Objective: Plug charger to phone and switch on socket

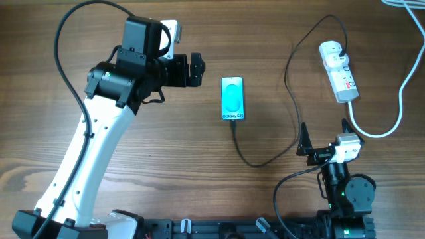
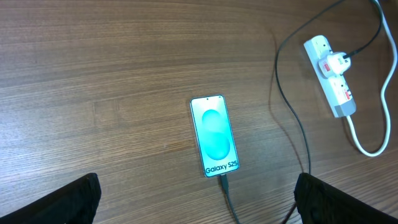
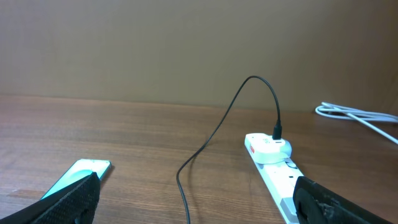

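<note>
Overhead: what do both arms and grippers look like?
Left arm: long white link with small dark dots, black joint housings, a black cable looping alongside. Left gripper: black, blocky fingers. Right arm: black, with a white block near the wrist. Right gripper: black pointed fingers.

The overhead camera looks straight down from far above and takes in the work area (image 1: 265, 33). The left wrist camera is nearer and looks down at a slant on the phone (image 2: 214, 135), with the socket (image 2: 329, 74) at the upper right. The right wrist camera sits low, close to the table top, and looks almost level across it toward a brown wall (image 3: 186, 43). All three views share the phone, the socket and the charger (image 1: 287, 76).
</note>
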Controlling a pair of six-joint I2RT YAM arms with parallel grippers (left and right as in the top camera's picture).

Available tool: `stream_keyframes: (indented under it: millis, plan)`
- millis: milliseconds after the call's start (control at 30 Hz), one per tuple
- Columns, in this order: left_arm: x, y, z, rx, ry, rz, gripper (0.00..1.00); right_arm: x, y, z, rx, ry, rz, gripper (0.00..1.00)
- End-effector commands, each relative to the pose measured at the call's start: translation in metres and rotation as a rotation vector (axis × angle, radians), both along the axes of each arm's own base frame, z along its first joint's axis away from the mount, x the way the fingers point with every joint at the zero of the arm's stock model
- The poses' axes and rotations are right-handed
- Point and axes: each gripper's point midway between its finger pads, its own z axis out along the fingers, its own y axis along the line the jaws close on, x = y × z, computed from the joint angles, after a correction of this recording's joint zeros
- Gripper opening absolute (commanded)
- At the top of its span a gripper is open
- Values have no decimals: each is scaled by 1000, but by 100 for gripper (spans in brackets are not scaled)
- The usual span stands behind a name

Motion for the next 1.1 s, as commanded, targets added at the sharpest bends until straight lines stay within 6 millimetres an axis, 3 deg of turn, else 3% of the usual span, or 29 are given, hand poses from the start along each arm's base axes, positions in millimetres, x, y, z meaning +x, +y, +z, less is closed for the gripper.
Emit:
stream_keyframes:
  millis: [0, 433, 867, 1067]
  plan:
    - [2, 3, 0, 10, -8, 0, 100, -1, 0, 2, 11, -11, 0, 100]
    - [5, 21, -5, 91, -13, 64, 100, -1, 0, 2, 11, -11, 0, 100]
    - [-16, 53, -32, 129, 65, 129, 100, -1, 0, 2, 10, -11, 0, 100]
    - [-43, 81, -50, 125, 62, 191, 100, -1, 0, 2, 11, -11, 0, 100]
